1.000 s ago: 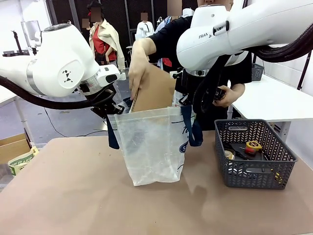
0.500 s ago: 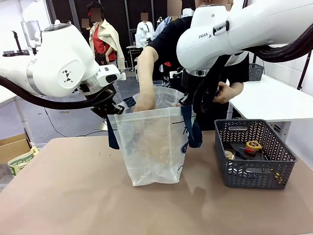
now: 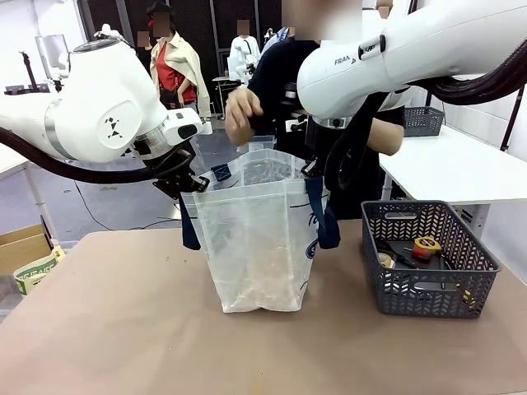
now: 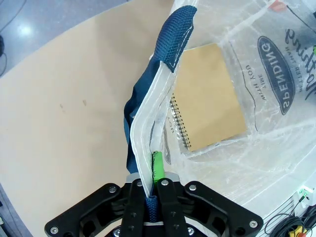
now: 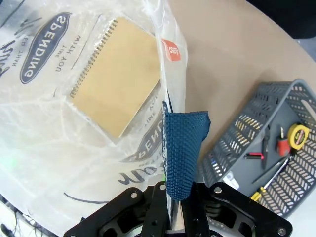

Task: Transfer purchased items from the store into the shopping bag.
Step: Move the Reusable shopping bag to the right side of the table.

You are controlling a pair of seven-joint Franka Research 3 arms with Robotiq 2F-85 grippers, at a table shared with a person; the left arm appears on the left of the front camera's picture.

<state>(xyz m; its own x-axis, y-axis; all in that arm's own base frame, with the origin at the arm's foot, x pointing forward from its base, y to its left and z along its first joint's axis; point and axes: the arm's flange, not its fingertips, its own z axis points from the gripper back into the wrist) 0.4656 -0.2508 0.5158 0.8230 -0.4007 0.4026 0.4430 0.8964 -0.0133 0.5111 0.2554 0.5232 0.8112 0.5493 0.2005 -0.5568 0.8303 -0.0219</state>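
left gripper (image 4: 154,174) and right gripper (image 5: 174,195) tight on shopping bag (image 3: 255,247) rim

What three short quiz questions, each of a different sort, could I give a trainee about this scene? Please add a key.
1. True or false: the left gripper is shut on the top edge of the shopping bag.
2. Multiple choice: what lies inside the bag?
A. a spiral notebook with a plain brown cover
B. a red apple
C. a glass bottle
3. Fill in the missing word: the yellow tape measure lies in the dark grey ____ to the robot's right of the bag.

Key: 1 true; 2 A; 3 basket.
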